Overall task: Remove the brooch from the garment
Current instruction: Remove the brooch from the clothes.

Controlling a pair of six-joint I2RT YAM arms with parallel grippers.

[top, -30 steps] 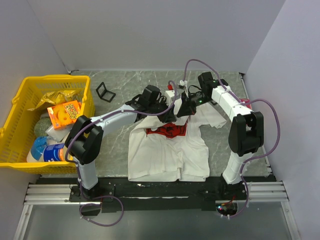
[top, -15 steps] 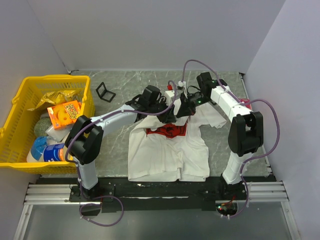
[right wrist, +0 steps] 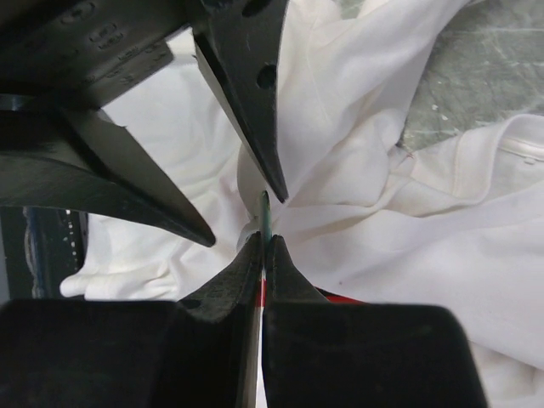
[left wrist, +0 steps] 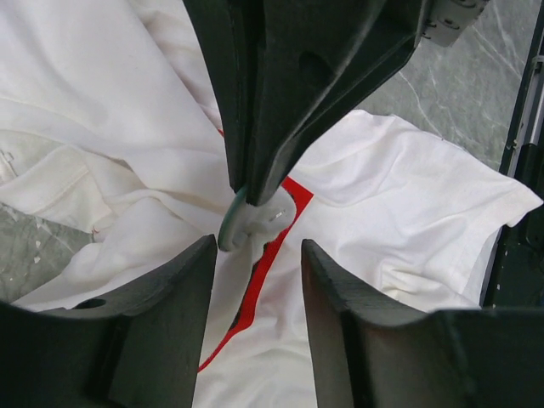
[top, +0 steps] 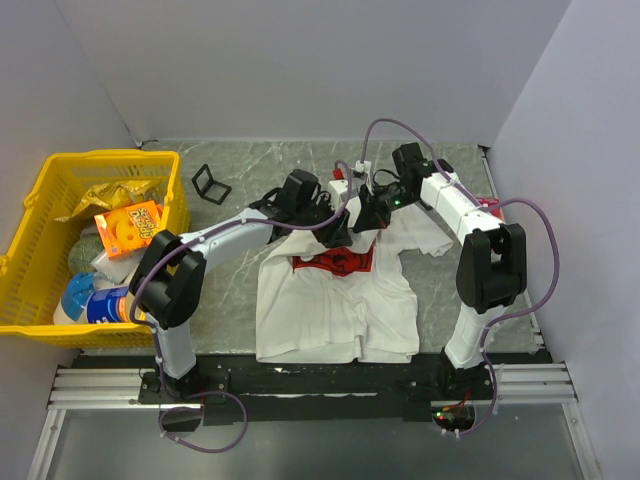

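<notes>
Over the far middle of the table (top: pixel 240 165), I have both arms reaching in from either side and meeting above the upper part of the garment (top: pixel 335 305). This white T-shirt lies rumpled on the marbled surface, hem towards the near edge and collar end bunched up under the tools. Part of its red print (top: pixel 340 262) shows just near of them.

My right gripper (right wrist: pixel 263 242) has its fingers pressed together on the brooch (left wrist: pixel 249 221), a small pale green disc held edge-on at the very tips. From the left wrist camera I see the disc sitting against a raised fold of white fabric beside the red edge of the print. I cannot tell whether it is fastened to the cloth or already free of it.

My left gripper (left wrist: pixel 257 255) is spread. Its two fingers (left wrist: pixel 174 297) stand on either side of the brooch, close to it, with a clear gap on each side and nothing between them but shirt.

Well off to the left stands a yellow basket (top: pixel 110 156) holding packets and a bottle. A small black stand (top: pixel 211 183) sits on the table between the basket and the arms.
</notes>
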